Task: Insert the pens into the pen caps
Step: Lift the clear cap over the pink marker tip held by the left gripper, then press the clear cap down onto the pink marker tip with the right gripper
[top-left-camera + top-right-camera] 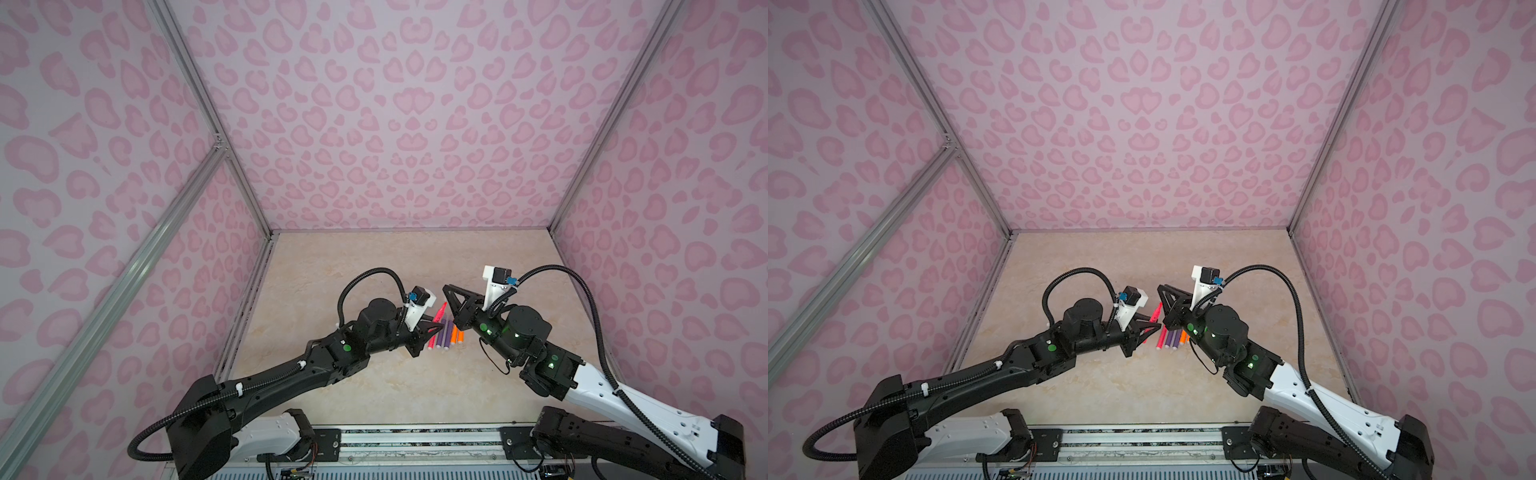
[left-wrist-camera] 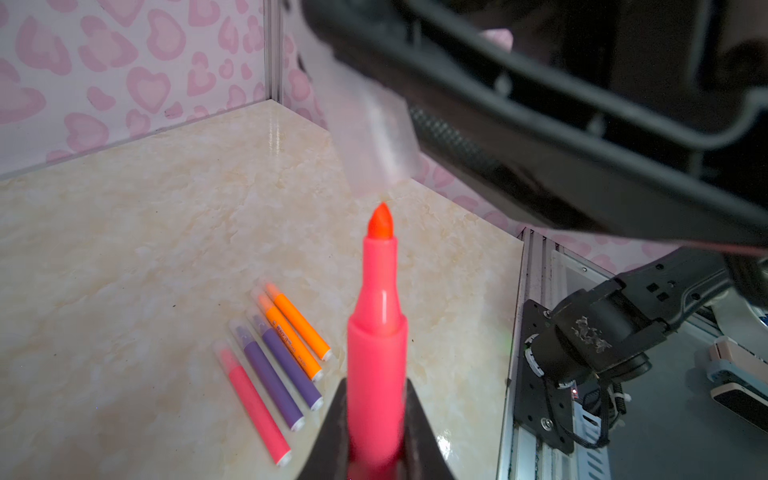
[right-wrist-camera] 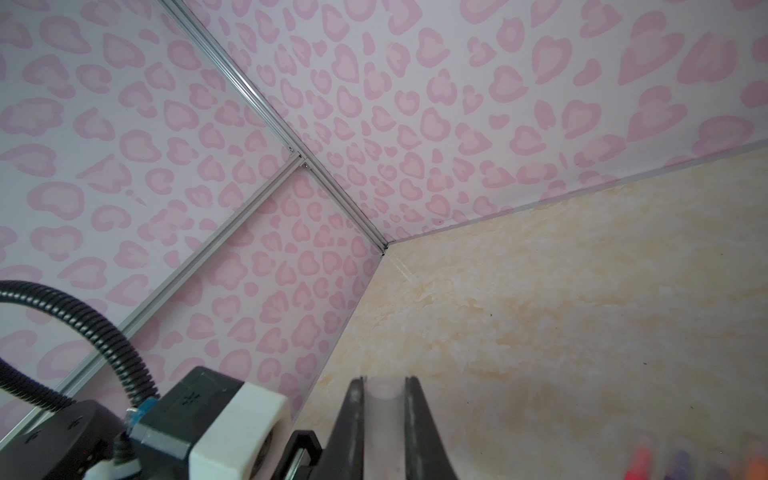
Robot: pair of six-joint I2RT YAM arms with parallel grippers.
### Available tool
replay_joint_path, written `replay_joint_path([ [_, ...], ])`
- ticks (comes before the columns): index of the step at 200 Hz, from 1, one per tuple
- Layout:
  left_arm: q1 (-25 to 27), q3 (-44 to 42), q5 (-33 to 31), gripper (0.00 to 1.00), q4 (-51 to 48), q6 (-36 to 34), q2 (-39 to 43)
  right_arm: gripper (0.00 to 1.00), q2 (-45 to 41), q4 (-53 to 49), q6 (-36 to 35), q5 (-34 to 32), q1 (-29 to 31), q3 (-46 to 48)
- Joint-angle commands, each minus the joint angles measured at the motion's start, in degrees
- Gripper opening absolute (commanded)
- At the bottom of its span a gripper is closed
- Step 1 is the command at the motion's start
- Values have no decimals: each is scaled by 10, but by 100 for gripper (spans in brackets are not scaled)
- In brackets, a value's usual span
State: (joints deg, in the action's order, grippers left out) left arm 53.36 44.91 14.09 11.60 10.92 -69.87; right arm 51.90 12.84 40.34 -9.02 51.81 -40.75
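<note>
**Five capped, the sixth about to meet its cap**

Five pens [image 2: 282, 361] lie side by side in a tidy row near the middle of the tabletop [image 2: 145, 249], well away from every edge: one pink-red, two purple, two orange. Each seems to wear a faint clear sleeve over its tip, so I would call those finished.

The last one is up in the air above the row. The left gripper [image 2: 376, 386] is clamped tight on the barrel of the pink-red pen [image 2: 376, 332], its tip pointing out at the right gripper [image 3: 384, 380]. That one is pinched narrow around the clear cap [image 2: 370, 137].

In the left wrist view the cap's open mouth sits just beyond the pen's point, close but not yet over it. What is left, by my reckoning, is this one push.

The pen is smooth, glossy plastic: a round barrel that steps down to a slimmer neck and a soft, bullet-shaped orange-red nib. The cap is a frosted, colourless tube, nearly lost against the backdrop. The tabletop is polished, cream and marbled, with a sheen.
</note>
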Motion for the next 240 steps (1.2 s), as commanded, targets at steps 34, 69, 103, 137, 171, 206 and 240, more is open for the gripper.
replay_joint_path([
  [34,1,5,-20,3,6,4,3,0,2,19,0,-24,6,10],
  [69,1,5,-21,3,6,5,3,0,-3,18,-5,-39,8,13],
  [103,1,5,-17,3,6,4,3,0,-1,17,-10,-52,7,12],
  [137,1,5,-14,3,6,4,3,0,14,22,-13,-46,8,-1],
  [171,0,4,-16,3,6,4,3,0,31,25,-12,-46,9,-5],
  [206,-6,0,-35,4,14,31,5,0,37,34,-7,-48,15,4],
  [240,-15,4,-32,4,14,58,5,0,52,42,-7,-66,37,7],
])
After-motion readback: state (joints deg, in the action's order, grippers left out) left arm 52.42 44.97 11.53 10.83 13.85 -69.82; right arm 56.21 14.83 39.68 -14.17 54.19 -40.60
